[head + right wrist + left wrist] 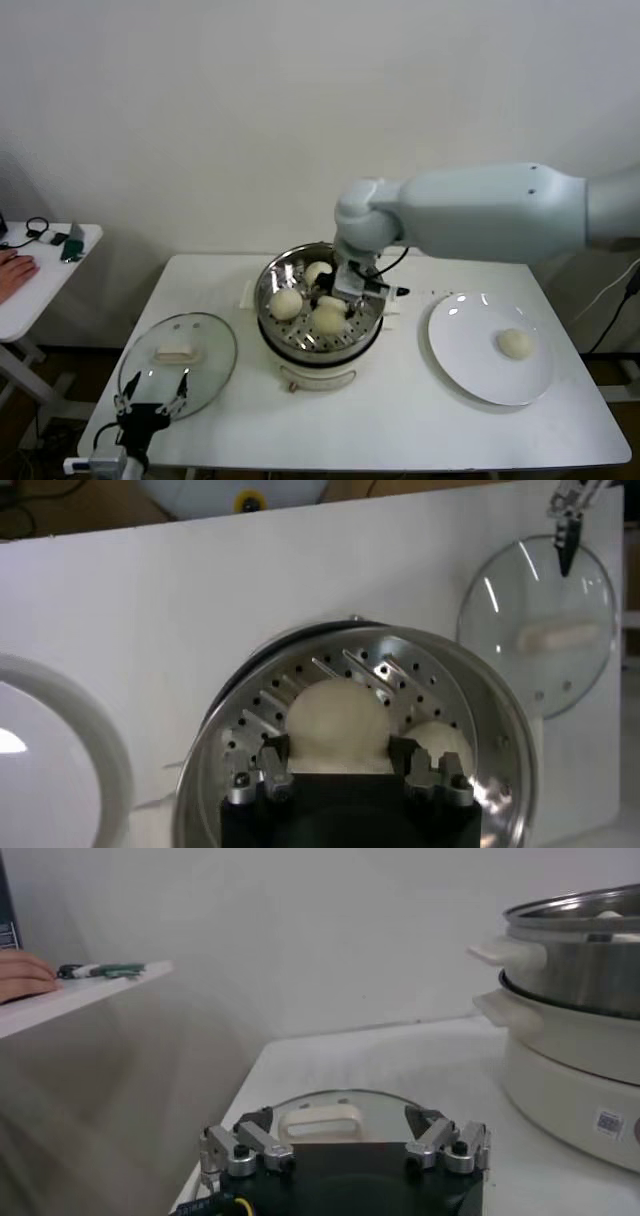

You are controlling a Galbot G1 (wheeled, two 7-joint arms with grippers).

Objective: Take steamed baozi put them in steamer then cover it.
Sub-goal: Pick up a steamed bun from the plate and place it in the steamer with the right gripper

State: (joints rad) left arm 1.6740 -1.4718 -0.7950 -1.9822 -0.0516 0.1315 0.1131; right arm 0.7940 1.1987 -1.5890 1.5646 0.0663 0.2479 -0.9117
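Loading is the step in hand, I'd say: on the white table [400, 420] the steamer [275, 335] sits mid-table with three of the steamed baozi [327, 319] on its perforated tray, and a fourth one [514, 343] waits on the white plate [470, 375] off to the right. Over the pot, the right gripper [340, 768] is clamped on a bun down at the tray, fingers snug on both sides, so this looks like the drop-off. The cover [205, 345] lies flat on the table left of the steamer, handle up. At the near left edge the left gripper [345, 1146] hovers by the cover with its fingers spread wide, holding nothing. Next up, my guess: let go of this bun, lift clear, then reach right for the last one before the cover goes on.
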